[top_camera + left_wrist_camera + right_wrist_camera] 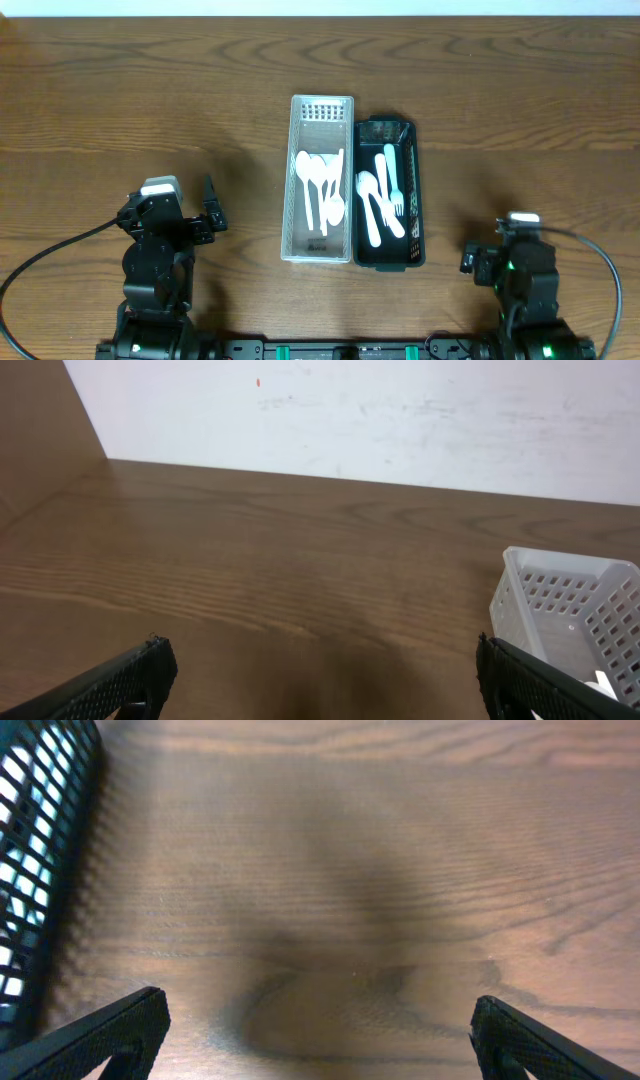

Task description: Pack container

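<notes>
From above, two long baskets stand side by side in the middle of the bench (pixel 100 100), with their long walls touching. The white basket (pixel 321 110) is on the side of the left edge and holds several white spoons (pixel 320 182). The black basket (pixel 412 190) is on the side of the right edge. It holds a white fork (pixel 393 182) and other white cutlery (pixel 372 215); I cannot tell the exact number of pieces. The left pincer (pixel 170 208) is about midway between the near and far edges, on the side of the left edge, well apart from the white basket. The right pincer (pixel 515 255) is close to the near edge, towards the near right corner, near the black basket but not touching it.

In the left wrist view, the left pincer (pixel 318 660) is wide open and holds nothing; only bare bench (pixel 250 560) shows between its two black fingers (pixel 120 680). A corner of the white basket (pixel 570 610) shows at the right side, just beside the right finger. A pale wall (pixel 400 410) stands behind the far edge.

In the right wrist view, the right pincer (pixel 320 1005) is also wide open and holds nothing. Its fingers (pixel 110 1030) hang over the bare bench (pixel 400 840). The grid wall of the black basket (pixel 40 850) shows at the left side, near the left finger.
</notes>
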Controlling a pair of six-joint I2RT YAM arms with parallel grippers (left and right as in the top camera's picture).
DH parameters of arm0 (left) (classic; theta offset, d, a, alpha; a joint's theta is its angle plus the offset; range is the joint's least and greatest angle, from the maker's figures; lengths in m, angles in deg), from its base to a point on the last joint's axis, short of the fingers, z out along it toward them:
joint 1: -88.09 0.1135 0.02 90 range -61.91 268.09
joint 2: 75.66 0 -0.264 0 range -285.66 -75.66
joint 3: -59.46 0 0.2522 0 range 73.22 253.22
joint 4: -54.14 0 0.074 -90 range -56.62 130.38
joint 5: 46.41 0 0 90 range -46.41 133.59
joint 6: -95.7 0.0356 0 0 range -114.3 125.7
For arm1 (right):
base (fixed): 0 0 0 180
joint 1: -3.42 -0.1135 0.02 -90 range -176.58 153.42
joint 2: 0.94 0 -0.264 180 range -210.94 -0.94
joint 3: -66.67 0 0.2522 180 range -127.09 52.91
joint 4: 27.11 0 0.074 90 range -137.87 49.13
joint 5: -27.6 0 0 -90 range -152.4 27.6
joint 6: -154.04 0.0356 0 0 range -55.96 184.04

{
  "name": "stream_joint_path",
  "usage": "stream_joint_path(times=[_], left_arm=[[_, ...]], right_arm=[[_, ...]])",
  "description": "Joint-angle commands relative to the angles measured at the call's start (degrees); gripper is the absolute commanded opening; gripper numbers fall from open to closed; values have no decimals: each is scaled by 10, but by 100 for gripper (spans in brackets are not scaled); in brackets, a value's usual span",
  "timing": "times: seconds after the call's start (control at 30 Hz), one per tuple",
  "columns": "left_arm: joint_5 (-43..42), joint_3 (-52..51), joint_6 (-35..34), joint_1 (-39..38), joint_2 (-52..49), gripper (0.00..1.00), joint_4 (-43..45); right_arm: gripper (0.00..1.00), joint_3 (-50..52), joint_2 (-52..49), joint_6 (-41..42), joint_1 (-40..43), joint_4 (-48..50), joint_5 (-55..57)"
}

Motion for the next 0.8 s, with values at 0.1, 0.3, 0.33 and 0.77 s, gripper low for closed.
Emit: stream_joint_path(times=[0.1, 0.3, 0.33, 0.77], left_arm=[[2, -3, 6, -2, 4, 98, 0], [2, -3, 6, -2, 4, 98, 0], [2, -3, 6, -2, 4, 98, 0], [2, -3, 6, -2, 4, 98, 0]], right_arm=[[99, 1, 124, -7, -3, -51, 6], [99, 7, 156, -17, -26, -50, 31], [99, 14, 156, -17, -32, -19, 31], [99, 168, 156, -73, -42, 364, -65]])
